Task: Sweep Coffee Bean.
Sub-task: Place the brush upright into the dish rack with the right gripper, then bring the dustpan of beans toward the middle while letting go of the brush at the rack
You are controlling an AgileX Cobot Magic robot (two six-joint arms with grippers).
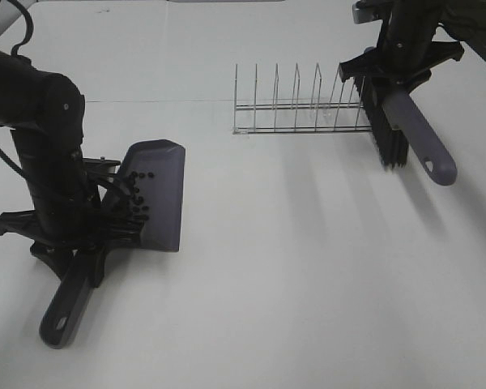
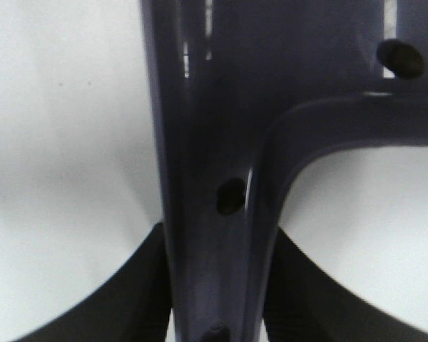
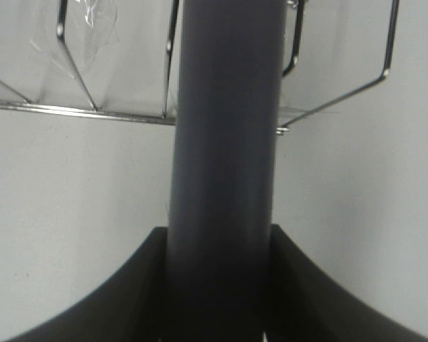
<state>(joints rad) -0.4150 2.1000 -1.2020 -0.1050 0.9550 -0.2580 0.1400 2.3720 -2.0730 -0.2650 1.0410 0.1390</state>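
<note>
A plain white tabletop (image 1: 308,284) fills the room's view, matte and bare across its near right half, with a faint seam running across it towards the far edge. Near the left edge lies a grey-purple dustpan (image 1: 158,190), its handle pointing at the near edge. The left claw (image 2: 217,310) is clamped narrow on that handle. The coffee beans (image 1: 138,190), small and dark, lie loosely clustered inside the pan, on the side next to the claw. A thin wire rack (image 1: 300,113) stands towards the far edge, about midway across. At its right end the right claw (image 3: 221,285) grips a brush (image 1: 417,138) by its grey handle, bristles downward. I cannot tell whether the bristles touch the surface.
</note>
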